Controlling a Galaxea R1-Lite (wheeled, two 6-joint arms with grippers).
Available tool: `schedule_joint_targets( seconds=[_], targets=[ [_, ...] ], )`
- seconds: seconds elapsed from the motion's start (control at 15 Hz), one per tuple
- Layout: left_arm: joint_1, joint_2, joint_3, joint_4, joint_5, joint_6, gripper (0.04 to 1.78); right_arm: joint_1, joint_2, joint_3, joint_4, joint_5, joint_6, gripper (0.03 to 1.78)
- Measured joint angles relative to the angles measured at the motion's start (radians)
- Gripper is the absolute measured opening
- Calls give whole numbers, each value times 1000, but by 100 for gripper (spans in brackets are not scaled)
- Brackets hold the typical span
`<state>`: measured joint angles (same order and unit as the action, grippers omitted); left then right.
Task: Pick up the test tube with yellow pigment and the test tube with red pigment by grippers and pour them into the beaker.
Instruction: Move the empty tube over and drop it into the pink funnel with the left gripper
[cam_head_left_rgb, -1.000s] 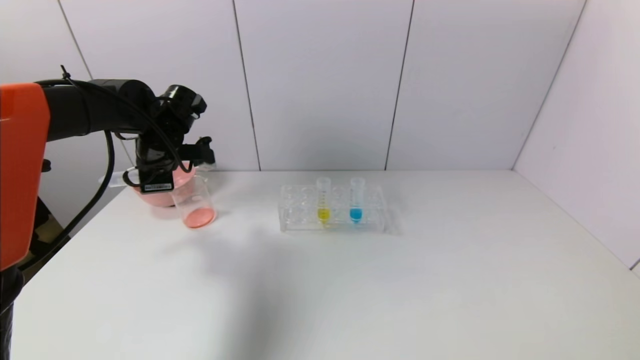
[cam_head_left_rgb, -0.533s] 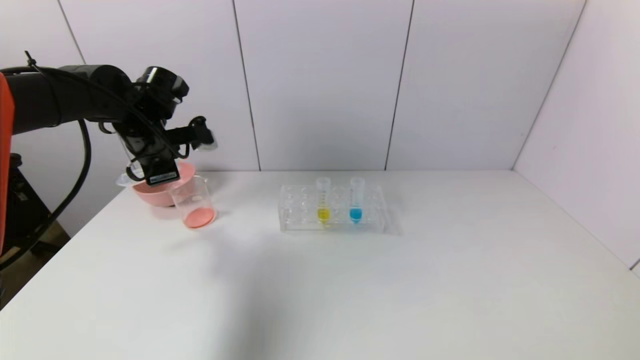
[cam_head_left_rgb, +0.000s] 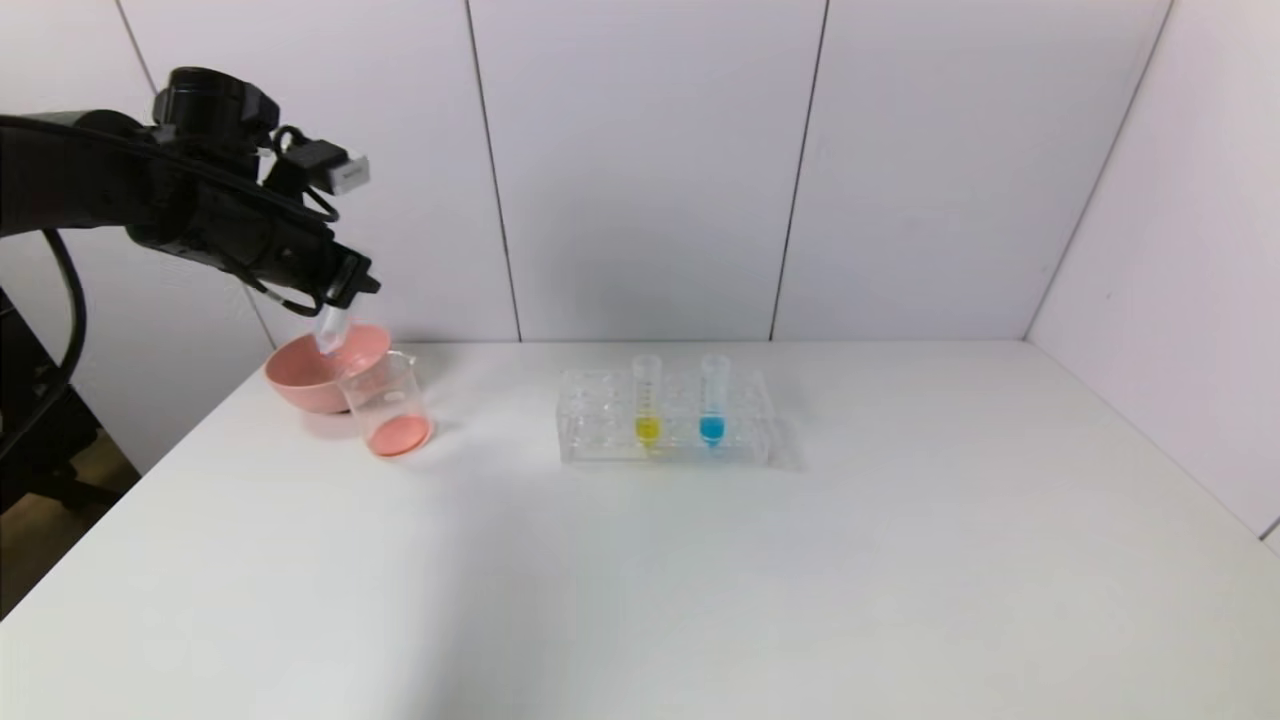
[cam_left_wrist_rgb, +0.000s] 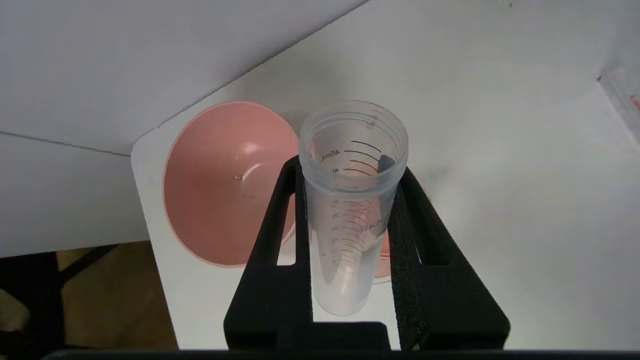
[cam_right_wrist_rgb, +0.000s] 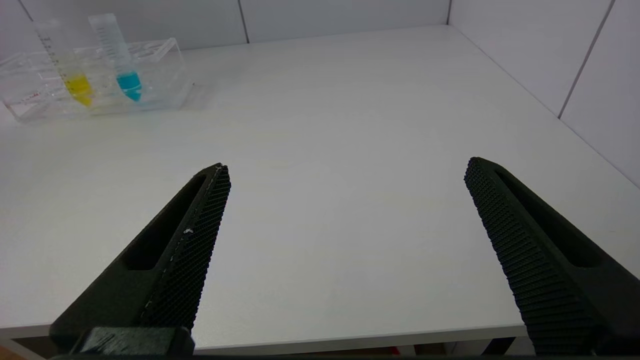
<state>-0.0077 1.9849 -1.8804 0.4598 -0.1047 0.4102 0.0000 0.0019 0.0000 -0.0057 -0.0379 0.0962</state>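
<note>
Head view: my left gripper (cam_head_left_rgb: 340, 300) hangs over the beaker (cam_head_left_rgb: 390, 405) at far left, the yellow tube (cam_head_left_rgb: 647, 402) racked mid-table. Left wrist: jaws clamp the empty red tube (cam_left_wrist_rgb: 350, 210). Right wrist: my right gripper (cam_right_wrist_rgb: 345, 175) gapes wide, holding nothing.

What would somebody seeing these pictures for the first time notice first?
The left gripper, raised over the table's far left corner, is shut on an emptied clear test tube held above the pink bowl and the beaker, which holds red liquid at its bottom. Mid-table, a clear rack holds the test tube with yellow pigment and a blue-tipped tube upright. The right gripper hangs open over bare table.
</note>
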Motion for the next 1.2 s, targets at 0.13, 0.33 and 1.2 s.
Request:
schedule_joint_targets(
  seconds=[0.13, 0.33, 1.2],
  targets=[
    [27, -50, 100, -135, -15, -92, 45, 0, 0, 0, 0, 0, 0, 171],
    [44, -133, 283, -426, 35, -260, 45, 0, 0, 0, 0, 0, 0, 171],
    [144, -183, 877, -1243, 189, -406, 45, 0, 0, 0, 0, 0, 0, 171]
  ],
)
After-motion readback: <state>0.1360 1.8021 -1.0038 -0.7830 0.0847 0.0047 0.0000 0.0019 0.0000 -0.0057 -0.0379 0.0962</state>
